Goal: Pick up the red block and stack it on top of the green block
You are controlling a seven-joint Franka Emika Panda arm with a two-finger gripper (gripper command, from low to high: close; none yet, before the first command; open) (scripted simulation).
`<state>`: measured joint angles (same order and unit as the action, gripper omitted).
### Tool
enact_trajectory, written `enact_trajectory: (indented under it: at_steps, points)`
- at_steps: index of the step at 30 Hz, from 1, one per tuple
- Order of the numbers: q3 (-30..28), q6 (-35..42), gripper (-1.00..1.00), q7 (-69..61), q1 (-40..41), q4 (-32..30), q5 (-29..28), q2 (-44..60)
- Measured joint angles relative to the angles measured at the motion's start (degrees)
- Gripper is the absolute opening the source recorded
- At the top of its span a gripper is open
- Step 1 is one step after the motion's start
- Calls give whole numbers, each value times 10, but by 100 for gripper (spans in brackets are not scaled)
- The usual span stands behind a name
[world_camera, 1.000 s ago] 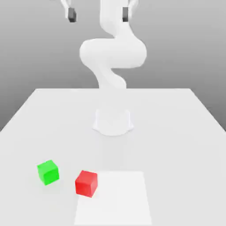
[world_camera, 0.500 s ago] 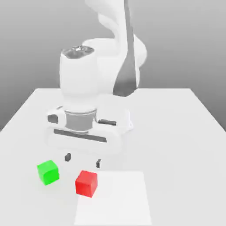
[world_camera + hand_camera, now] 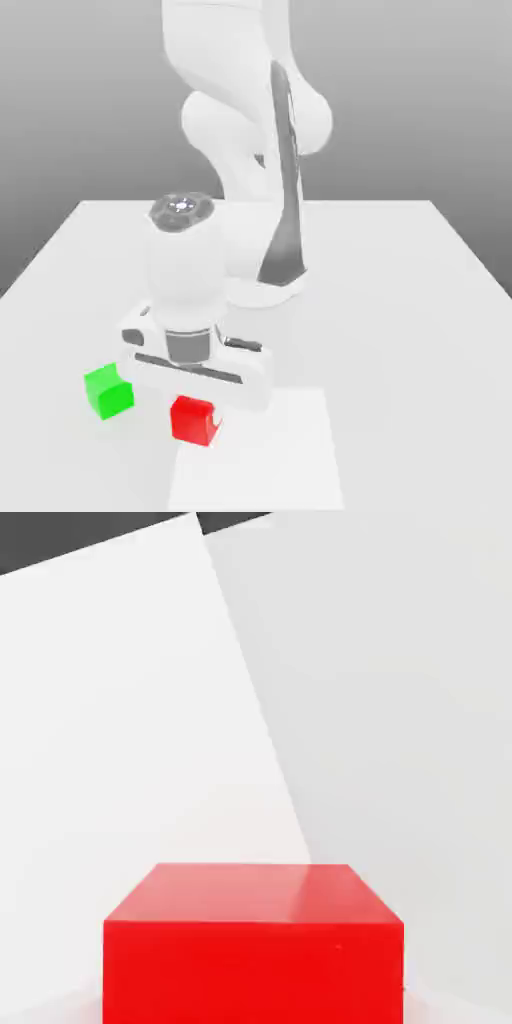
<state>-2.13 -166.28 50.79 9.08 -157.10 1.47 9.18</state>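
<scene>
White table bears unlabelled red block and green block.

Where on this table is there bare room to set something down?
Free: the table on the exterior view's right, beyond the arm's base, and the pale square patch beside the red block. Crowded: the near left, where the gripper sits over the red block with the green block alongside.

We are counting two blocks on the counter: one red block and one green block. We are also counting one white robot arm, carrying one end effector, and one paler square patch lying on the counter surface.
</scene>
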Motion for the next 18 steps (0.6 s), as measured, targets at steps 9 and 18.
enact_trajectory:
  at_steps: [9, 18]
  points:
    - [-24, 84, -100, -9, 36, -14, -48, -103]
    - [-57, 110, -100, -68, 81, -18, -70, -140]
